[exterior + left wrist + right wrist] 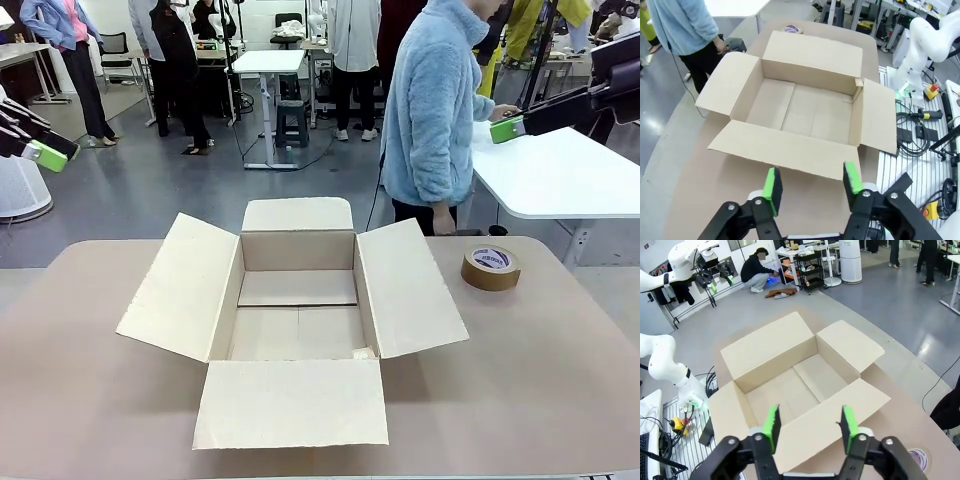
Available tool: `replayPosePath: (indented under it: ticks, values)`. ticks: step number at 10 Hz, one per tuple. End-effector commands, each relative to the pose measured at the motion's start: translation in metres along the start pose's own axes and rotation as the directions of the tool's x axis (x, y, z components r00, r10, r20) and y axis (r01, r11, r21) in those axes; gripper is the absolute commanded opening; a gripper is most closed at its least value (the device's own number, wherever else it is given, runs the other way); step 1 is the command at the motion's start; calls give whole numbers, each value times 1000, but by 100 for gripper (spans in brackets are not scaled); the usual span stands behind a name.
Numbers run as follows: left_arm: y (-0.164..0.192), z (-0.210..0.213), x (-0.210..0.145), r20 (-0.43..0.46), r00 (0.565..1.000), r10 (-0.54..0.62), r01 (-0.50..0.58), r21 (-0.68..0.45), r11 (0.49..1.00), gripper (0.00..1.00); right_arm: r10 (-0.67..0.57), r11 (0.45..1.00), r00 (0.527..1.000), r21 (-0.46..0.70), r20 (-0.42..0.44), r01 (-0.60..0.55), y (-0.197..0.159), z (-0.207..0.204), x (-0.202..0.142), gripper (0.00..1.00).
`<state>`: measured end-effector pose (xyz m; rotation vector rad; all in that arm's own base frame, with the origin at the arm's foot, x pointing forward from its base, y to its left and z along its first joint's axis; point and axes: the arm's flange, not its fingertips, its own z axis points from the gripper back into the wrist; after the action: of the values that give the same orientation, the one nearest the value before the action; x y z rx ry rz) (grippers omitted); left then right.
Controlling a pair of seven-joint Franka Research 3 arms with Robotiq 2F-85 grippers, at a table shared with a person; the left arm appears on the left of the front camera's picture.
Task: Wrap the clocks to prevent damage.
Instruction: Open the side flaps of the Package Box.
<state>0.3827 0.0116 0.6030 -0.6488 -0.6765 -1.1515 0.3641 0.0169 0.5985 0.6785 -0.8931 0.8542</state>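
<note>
The clocks are out of view. An open brown cardboard box point(298, 300) sits mid-table with all its flaps spread and its inside bare. My left gripper point(45, 155) hangs high at the far left, well off the box. In the left wrist view my left gripper point(811, 179) is open above the near flap of the box point(805, 107), with nothing between its green pads. My right gripper point(507, 128) is raised at the far right, beside the person's hand. Seen from the right wrist, my right gripper point(810, 421) is open over the box point(790, 382) and holds nothing.
A brown tape roll point(490, 267) lies flat on the tan table point(560, 380), right of the box. A person in a light blue fleece point(432, 110) stands at the far side. A white table point(560, 175) stands beyond, at the right.
</note>
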Motion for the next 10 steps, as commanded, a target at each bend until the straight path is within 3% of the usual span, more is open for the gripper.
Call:
replayPosePath:
  ticks: [1, 2, 4, 10]
  values:
    - [-5, -1, -5, 29, 999, -23, 23, -10, 1000, 0, 18, 999, 1000, 28, 20, -18, -5, -2, 0, 0]
    - [-4, -3, -4, 31, 999, -21, 21, -15, 1000, 13, 21, 999, 1000, 36, 15, -22, -4, -3, 1, 0]
    - [-2, -4, -4, 31, 999, -8, 9, -14, 1000, 0, 17, 998, 1000, 53, -1, -17, -7, -7, 2, 0]
    - [-1, -1, -4, 37, 999, -2, 2, -9, 1000, 0, 10, 996, 1000, 92, -26, -7, -9, -8, 3, 0]
